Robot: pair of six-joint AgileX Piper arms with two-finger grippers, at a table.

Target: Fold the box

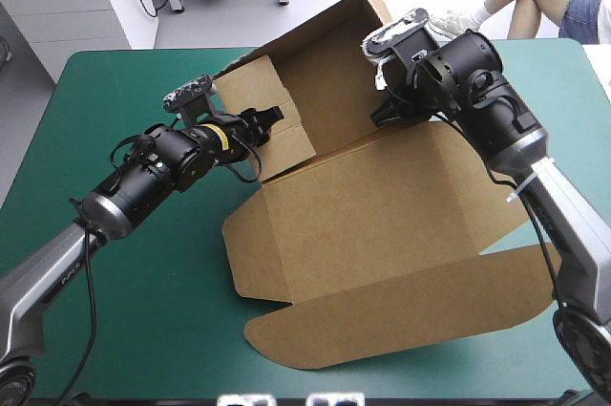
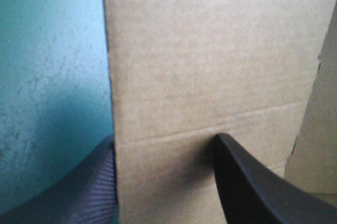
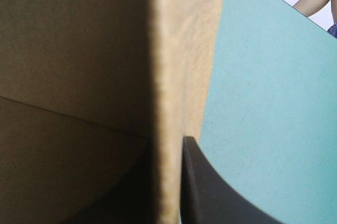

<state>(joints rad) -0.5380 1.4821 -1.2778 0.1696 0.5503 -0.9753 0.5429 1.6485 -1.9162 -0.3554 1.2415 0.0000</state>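
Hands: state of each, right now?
Left hand: shut on the box, a wall panel between its fingers.
Right hand: shut on the box, a wall's edge between its fingers.

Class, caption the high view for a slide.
Left hand and right hand each grip a raised wall of the brown box on the teal-green table.
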